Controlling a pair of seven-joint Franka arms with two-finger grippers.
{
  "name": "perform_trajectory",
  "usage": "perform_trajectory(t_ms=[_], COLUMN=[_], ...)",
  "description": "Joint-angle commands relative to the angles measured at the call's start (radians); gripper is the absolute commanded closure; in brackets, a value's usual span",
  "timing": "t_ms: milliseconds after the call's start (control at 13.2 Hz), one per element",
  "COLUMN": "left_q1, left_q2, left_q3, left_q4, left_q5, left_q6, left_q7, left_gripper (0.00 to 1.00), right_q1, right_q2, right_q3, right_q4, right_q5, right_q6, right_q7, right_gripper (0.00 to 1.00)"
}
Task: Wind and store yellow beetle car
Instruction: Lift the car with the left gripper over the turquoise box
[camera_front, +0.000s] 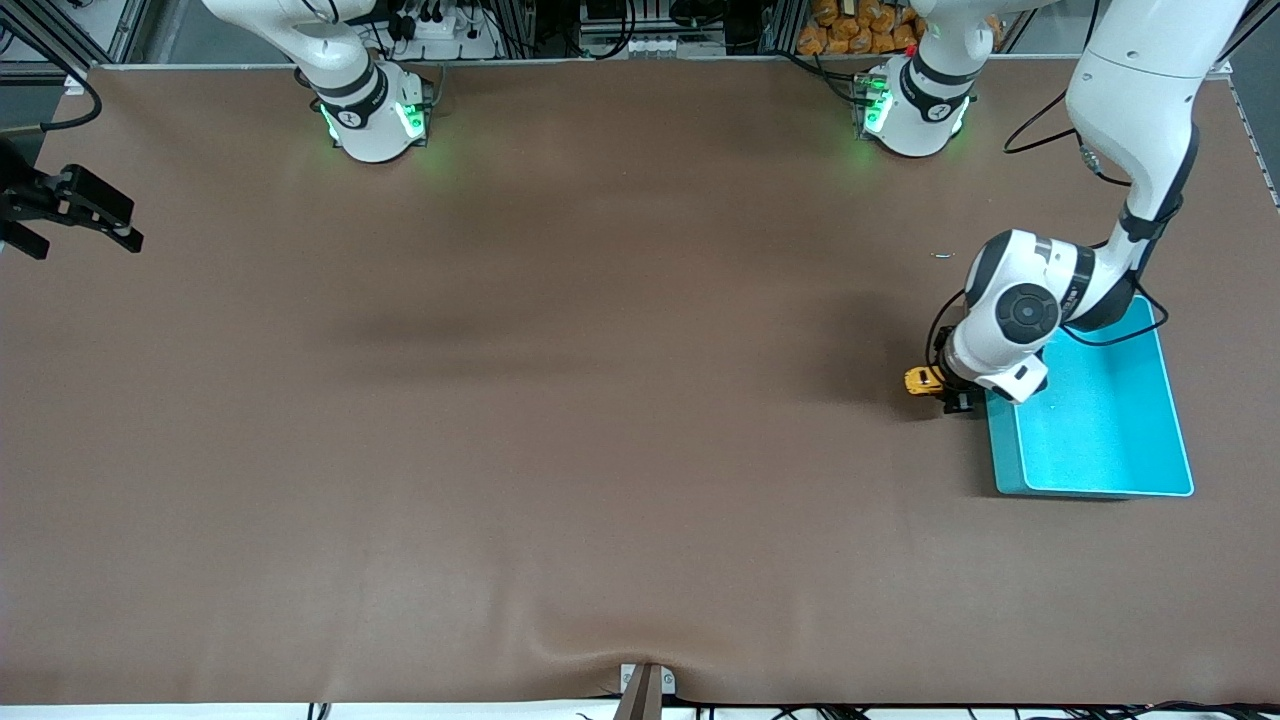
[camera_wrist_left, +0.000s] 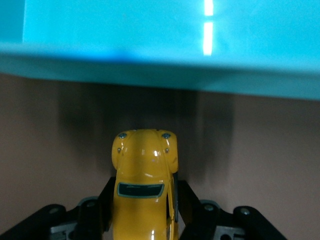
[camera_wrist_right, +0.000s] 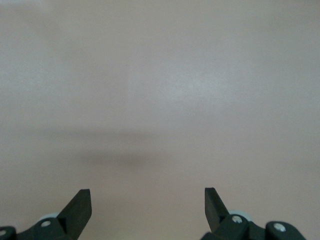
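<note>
The yellow beetle car (camera_front: 922, 381) is tiny, rounded and glossy with dark windows. My left gripper (camera_front: 948, 392) is shut on the car's body and holds it low at the brown table, beside the wall of the teal bin (camera_front: 1100, 430) that faces the right arm's end. In the left wrist view the car (camera_wrist_left: 145, 165) sticks out from my left gripper (camera_wrist_left: 146, 186), nose toward the bin wall (camera_wrist_left: 150, 65). My right gripper (camera_front: 125, 228) waits open and empty at the right arm's end of the table, over bare cloth in its wrist view (camera_wrist_right: 147, 192).
The teal bin is empty. A small pale scrap (camera_front: 942, 255) lies on the table, farther from the camera than the left gripper. A clamp (camera_front: 645, 688) sits at the table's near edge. The arm bases (camera_front: 375, 115) (camera_front: 912, 110) stand at the back edge.
</note>
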Motion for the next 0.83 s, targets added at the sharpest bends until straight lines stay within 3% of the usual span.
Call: perform_trajectory(t_ms=[0, 302, 453, 755], left_q1=[-0.044, -0.043, -0.038, 0.032], left_q2=[-0.065, -0.150, -0.159, -0.159], left_q3=[-0.003, -0.011, -0.016, -0.013], left_q4=[0.005, 0.057, 0.101, 0.147], left_q5=[0.028, 0.028, 0.028, 0.027], left_q6=[-0.015, -0.098, -0.176, -0.181], left_q7=[-0.018, 0.081, 0.190, 0.374], left_gripper=[1.00, 1.00, 1.00, 1.00], right_q1=[-0.008, -0.014, -0.016, -0.022], right_q2=[-0.009, -0.007, -0.007, -0.007], right_q3=[0.003, 0.003, 0.003, 0.005], right_q4=[0.005, 0.005, 0.005, 0.005], right_q5=[-0.014, -0.005, -0.002, 0.000], right_q6=[-0.014, -0.013, -0.013, -0.013], right_q7=[-0.011, -0.011, -0.010, -0.010], right_gripper=[0.00, 0.00, 0.00, 0.00])
